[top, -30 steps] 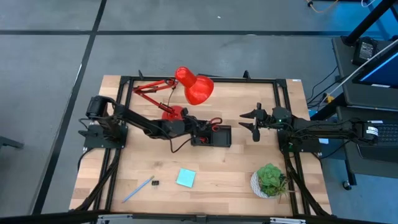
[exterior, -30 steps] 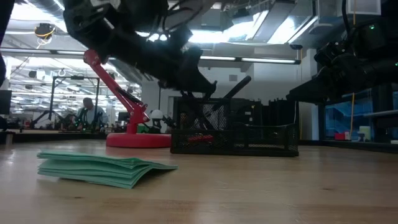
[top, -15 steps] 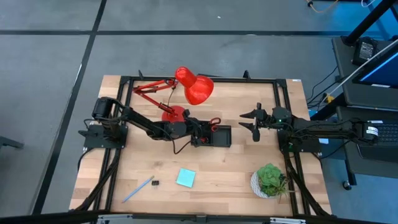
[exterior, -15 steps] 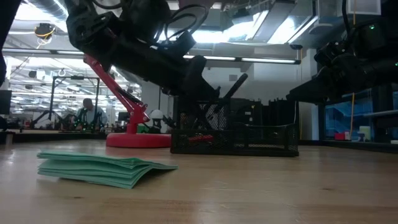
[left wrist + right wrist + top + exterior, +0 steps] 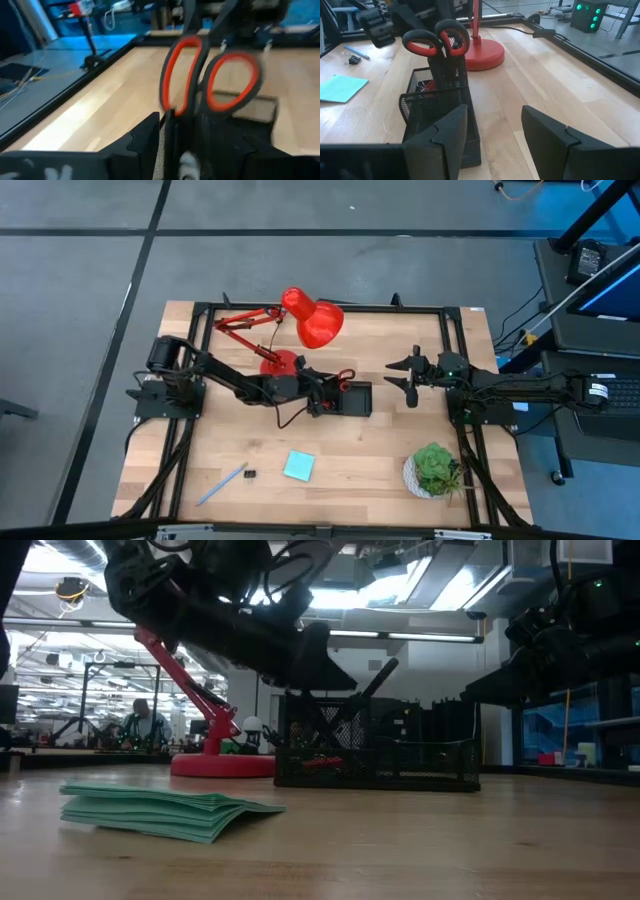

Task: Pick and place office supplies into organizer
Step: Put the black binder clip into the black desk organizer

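In organizer [image 5: 437, 117], scissors [image 5: 437, 42] upright, left pincer [image 5: 322, 392] beside

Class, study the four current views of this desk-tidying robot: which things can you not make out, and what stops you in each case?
- Left gripper: high view, its fingers are lost against the black organizer.
- Scissors: blades hidden inside the organizer's mesh cup; left wrist view is motion-blurred.
- Black clip: high view, too small to identify.
- Sticky-note pad: low view, it blocks the table behind it.
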You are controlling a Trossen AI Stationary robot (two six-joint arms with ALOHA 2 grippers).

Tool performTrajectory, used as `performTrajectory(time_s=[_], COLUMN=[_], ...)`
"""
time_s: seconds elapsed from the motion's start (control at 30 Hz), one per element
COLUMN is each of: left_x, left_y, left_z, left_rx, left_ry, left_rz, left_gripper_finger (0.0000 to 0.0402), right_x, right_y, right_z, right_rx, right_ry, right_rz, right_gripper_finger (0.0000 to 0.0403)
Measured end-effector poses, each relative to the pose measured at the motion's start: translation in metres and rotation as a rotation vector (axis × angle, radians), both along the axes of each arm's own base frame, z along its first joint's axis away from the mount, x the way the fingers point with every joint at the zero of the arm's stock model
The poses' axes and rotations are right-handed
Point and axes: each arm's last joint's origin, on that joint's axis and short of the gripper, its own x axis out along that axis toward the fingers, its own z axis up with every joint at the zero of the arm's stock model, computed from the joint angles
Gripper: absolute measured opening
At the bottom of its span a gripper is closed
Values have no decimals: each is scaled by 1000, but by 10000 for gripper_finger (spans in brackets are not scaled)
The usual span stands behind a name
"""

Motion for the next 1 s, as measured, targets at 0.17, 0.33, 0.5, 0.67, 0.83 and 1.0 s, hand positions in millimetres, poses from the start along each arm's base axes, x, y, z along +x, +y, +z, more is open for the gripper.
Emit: performTrajectory(time_s=[0.17, 0.33, 0.5, 0.67, 0.83, 1.0], left_x=[-2, -10, -24, -42, -59, -68], left_y=[-8, -29, -51, -72, -94, -122], left_z=[17, 38, 50, 54, 52, 55], left_rx=[48, 178, 204, 121, 82, 39], left_ry=[-20, -25, 47, 137, 225, 213], left_rz=[-108, -223, -303, -361, -439, -541], left_gripper_finger=[145, 144, 144, 140, 139, 138], right_x=[0, 0, 0, 0, 0, 0], right_y=[0, 0, 0, 0, 0, 0], right_z=[0, 0, 0, 0, 0, 0], right_rx=[1, 1, 1, 1, 6, 11], right_ry=[0, -1, -1, 0, -2, -3], right_rz=[0, 0, 0, 0, -1, -3], right_gripper_finger=[191, 191, 191, 191, 191, 191])
